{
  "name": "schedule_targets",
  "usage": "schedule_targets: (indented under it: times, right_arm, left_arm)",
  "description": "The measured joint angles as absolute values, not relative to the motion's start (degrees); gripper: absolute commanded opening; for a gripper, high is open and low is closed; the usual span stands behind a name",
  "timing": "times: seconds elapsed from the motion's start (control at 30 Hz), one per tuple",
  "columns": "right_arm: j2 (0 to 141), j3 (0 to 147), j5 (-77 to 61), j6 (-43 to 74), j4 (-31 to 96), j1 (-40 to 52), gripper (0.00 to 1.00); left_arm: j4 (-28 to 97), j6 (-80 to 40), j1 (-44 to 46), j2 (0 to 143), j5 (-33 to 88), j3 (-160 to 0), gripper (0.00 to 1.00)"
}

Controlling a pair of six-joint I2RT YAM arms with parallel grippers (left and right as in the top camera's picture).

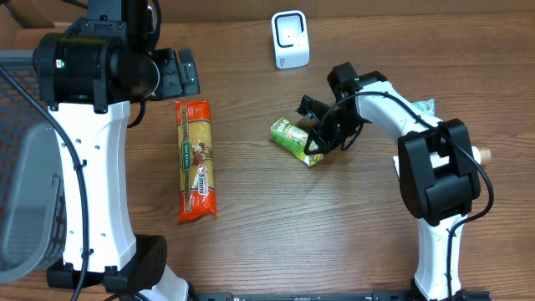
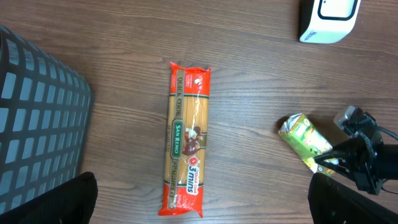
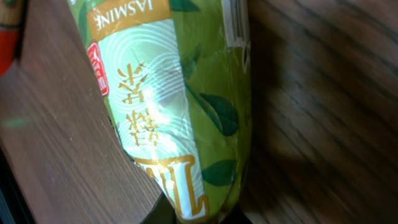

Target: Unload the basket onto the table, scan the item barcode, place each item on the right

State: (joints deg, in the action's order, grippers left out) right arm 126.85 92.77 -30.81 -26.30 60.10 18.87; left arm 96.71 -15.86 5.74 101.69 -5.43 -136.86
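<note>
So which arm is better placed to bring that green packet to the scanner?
Right: the right pincer is shut on the green packet, close to the white scanner. The left pincer hangs open near the pasta.

Brown wood-grain table (image 1: 276, 234), even light, soft shadows; dark mesh basket (image 1: 17, 96) at left edge.

A brown wood-grain table (image 1: 334, 226) carries a San Remo spaghetti packet (image 1: 196, 159), orange-red, lying lengthwise left of centre. Well apart to its right lies a green jasmine tea packet (image 1: 291, 136), slanted. A white barcode scanner (image 1: 290, 39) stands upright near the far edge. A grey mesh basket (image 1: 21, 167) sits at the left edge.
</note>
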Motion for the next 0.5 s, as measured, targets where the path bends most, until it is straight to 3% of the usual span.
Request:
schedule_targets:
  times: [0.1,0.33,0.5]
  right_arm:
    - [125.7,93.9,-24.2,-19.6,59.9,19.7,0.04]
    - [119.6,94.4,9.5,5.4,63.1,23.5,0.04]
    - [119.3,92.8,25.6,18.9,64.3,28.7,0.04]
  left_arm:
    - [96.7,-15.9,5.7,101.7,-5.4,-136.9,1.0]
    - [96.7,-15.9,5.7,101.7,-5.4,-136.9,1.0]
    - [96.7,-15.9,5.7,101.7,-5.4,-136.9,1.0]
